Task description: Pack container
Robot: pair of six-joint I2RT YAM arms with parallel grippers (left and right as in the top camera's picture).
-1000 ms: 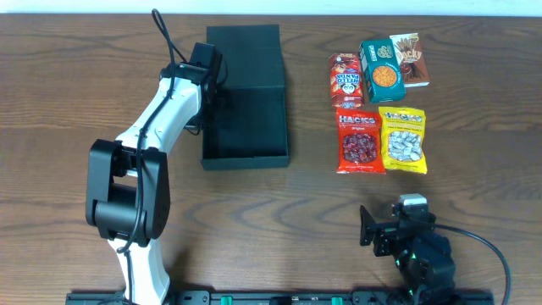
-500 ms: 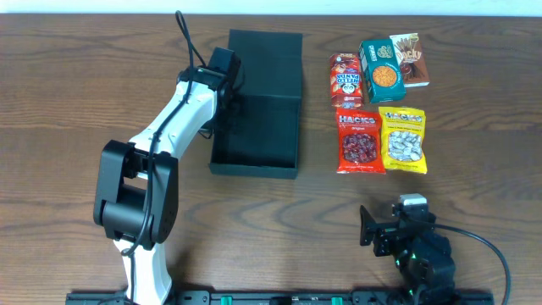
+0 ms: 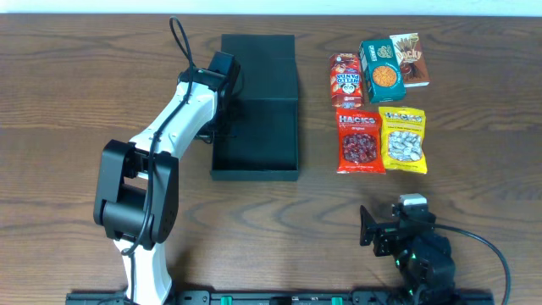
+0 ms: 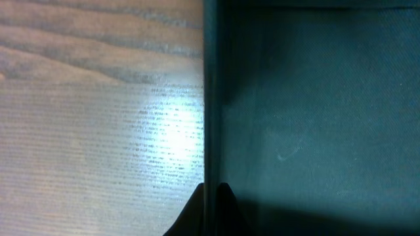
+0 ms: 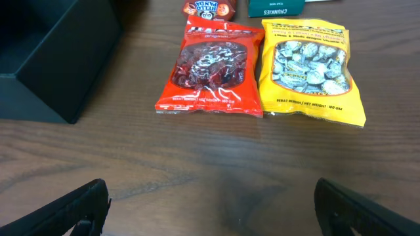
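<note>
The container point(image 3: 257, 127) is a dark, shallow open box on the table, with its flap lid point(image 3: 258, 59) lying flat behind it. My left gripper point(image 3: 218, 106) is shut on the container's left wall. In the left wrist view that wall point(image 4: 210, 98) runs between my fingertips point(image 4: 210, 200), with the dark inside floor point(image 4: 315, 118) to the right. My right gripper point(image 3: 391, 229) is open and empty near the front edge, well apart from the container. In the right wrist view its fingers point(image 5: 213, 210) are spread wide over bare wood.
Right of the container lie a red Hacks bag point(image 3: 358, 141), a yellow bag point(image 3: 403, 141), a red Hello Panda packet point(image 3: 345, 80), a small teal snack box point(image 3: 381, 70) and a brown Pocky box point(image 3: 410, 59). The right wrist view shows the red bag point(image 5: 211, 75), yellow bag point(image 5: 310, 69) and container corner point(image 5: 52, 52).
My left gripper has slid the container a little to the right and squared it up. The right arm has not moved.
</note>
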